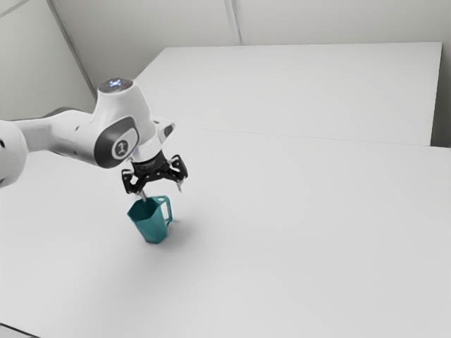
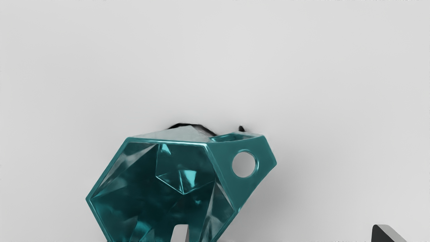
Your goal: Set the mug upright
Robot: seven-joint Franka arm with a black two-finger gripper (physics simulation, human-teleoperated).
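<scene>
The black two-finger tool (image 1: 162,194) points down at the end of the white arm (image 1: 81,134), which reaches in from the exterior view's left; its two fingers stand wide apart, with nothing gripped between them. In the wrist view one finger (image 2: 181,233) overlaps the open mouth of the mug, while the other finger (image 2: 386,233) is well out past the handle, over bare surface; whether the first fingertip dips inside the mouth or hovers just above it cannot be told.

Directly below the tool is the teal, six-sided mug (image 1: 152,227); it appears to stand upright on the white counter (image 1: 296,232), its base down and its wide mouth facing up toward the tool; the handle (image 2: 265,151), pierced by a round hole near the rim, juts from the side toward the exterior view's right; a soft shadow spreads on the counter beside it.

As for progress, the mug's stance already looks like what the task asks for, and no further turning seems called for; whether the tool righted it or it stood this way anyway, one moment cannot settle; with the fingers spread and the mug bearing its own weight, the pose does not appear to depend on a grip.
</scene>
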